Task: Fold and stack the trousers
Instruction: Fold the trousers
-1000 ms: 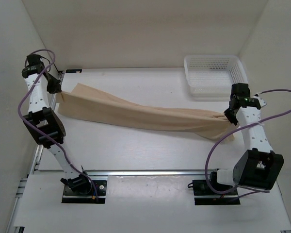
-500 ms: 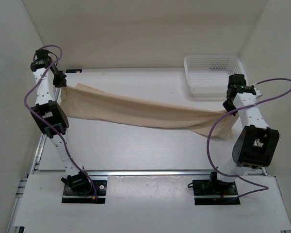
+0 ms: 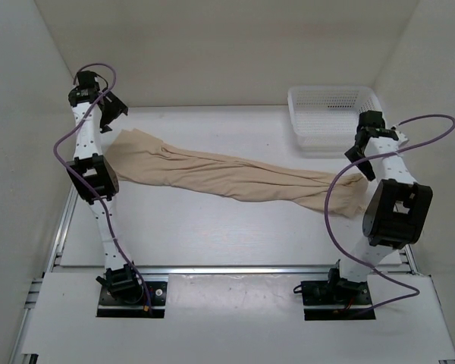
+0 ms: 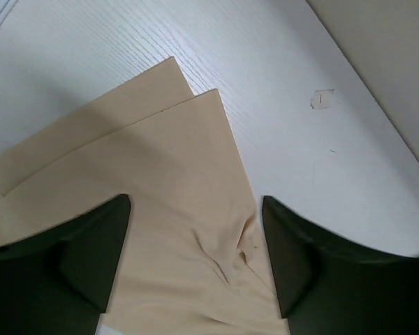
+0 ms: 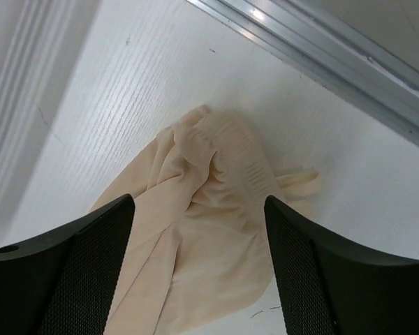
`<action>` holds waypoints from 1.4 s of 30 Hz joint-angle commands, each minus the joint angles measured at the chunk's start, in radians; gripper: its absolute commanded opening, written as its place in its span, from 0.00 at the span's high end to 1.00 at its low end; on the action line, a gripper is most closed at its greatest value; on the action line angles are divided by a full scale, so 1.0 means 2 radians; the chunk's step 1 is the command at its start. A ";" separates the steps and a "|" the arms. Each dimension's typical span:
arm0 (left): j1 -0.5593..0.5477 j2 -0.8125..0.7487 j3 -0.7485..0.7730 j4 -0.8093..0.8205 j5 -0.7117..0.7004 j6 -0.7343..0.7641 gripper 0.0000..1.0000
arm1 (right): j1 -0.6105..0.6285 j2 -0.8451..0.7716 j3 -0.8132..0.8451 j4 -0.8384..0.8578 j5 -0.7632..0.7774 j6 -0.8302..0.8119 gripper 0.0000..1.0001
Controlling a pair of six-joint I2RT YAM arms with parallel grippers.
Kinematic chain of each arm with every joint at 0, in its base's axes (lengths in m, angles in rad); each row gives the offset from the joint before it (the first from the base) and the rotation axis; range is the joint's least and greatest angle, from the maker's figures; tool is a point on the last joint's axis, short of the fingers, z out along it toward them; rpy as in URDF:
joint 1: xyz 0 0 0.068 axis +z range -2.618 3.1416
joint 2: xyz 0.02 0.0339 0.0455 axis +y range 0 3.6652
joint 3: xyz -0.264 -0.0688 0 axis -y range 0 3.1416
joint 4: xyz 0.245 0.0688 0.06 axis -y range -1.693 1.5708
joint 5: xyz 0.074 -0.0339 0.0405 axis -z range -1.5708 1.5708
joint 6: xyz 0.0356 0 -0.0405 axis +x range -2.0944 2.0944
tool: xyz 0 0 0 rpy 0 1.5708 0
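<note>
The left claw (image 4: 194,202) hangs spread and empty, with the trousers' (image 3: 235,178) leg hems directly beneath it. The right claw (image 5: 199,202) gapes likewise over the bunched opposite end. The trousers lie stretched between the two. Laying-out seems done; the next move likely calls for regripping one end to fold it across.

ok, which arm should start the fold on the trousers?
Left, probably. Its open jaws sit over the trousers where the two leg hems lie flat, though offset; the waistband under the right jaws is bunched.
</note>
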 commanded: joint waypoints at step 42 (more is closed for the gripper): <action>-0.118 -0.345 -0.526 0.040 -0.054 0.003 0.01 | -0.028 -0.337 -0.241 -0.046 -0.295 -0.146 0.02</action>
